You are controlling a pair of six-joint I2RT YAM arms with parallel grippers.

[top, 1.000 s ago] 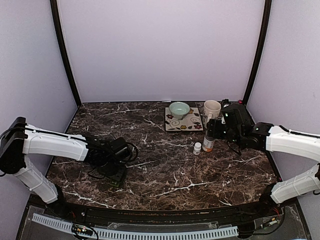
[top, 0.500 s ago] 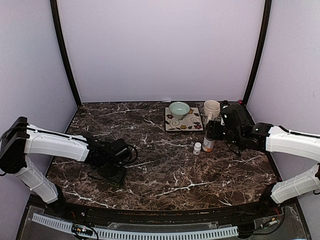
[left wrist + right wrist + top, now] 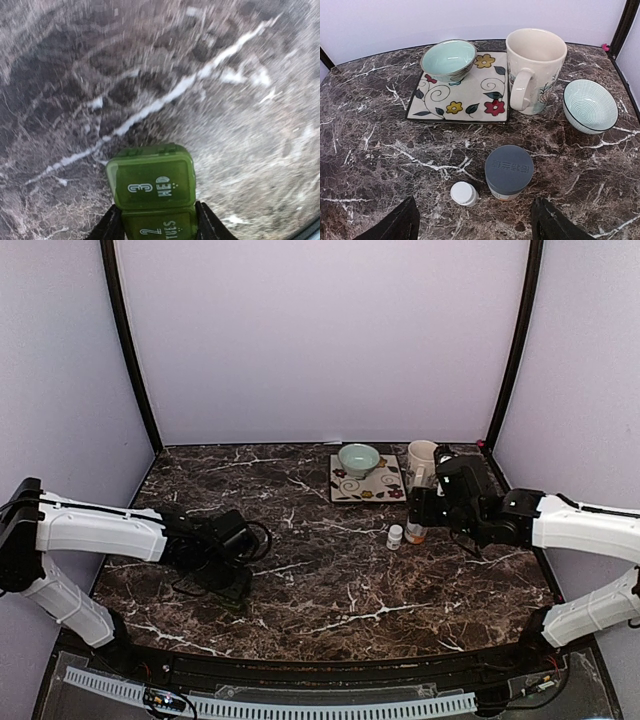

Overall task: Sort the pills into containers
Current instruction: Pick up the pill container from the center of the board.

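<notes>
The containers (image 3: 150, 182) are a dark-green pill organiser; its lids marked 3 WED and 2 TUES show in the left wrist view. My left gripper (image 3: 156, 216) is shut on it, with its black fingers (image 3: 111, 222) pressed against both sides of the TUES compartment. From above, the organiser (image 3: 236, 588) lies low at the table's left front under that gripper (image 3: 226, 566). My right gripper (image 3: 475, 216) hangs open above a grey-lidded bottle (image 3: 509, 170) and a small white-capped bottle (image 3: 463, 193). No loose pills are in view.
A square floral plate (image 3: 470, 102) holds a pale green bowl (image 3: 449, 57) at the back. A cream mug (image 3: 535, 65) and a striped bowl (image 3: 590, 105) stand right of it. From above, the plate (image 3: 380, 490) and mug (image 3: 424, 455) sit by the right arm.
My left jaws have closed in onto the organiser and the arm has shifted slightly. The right gripper has drifted a little to the left over the bottles, still open.
</notes>
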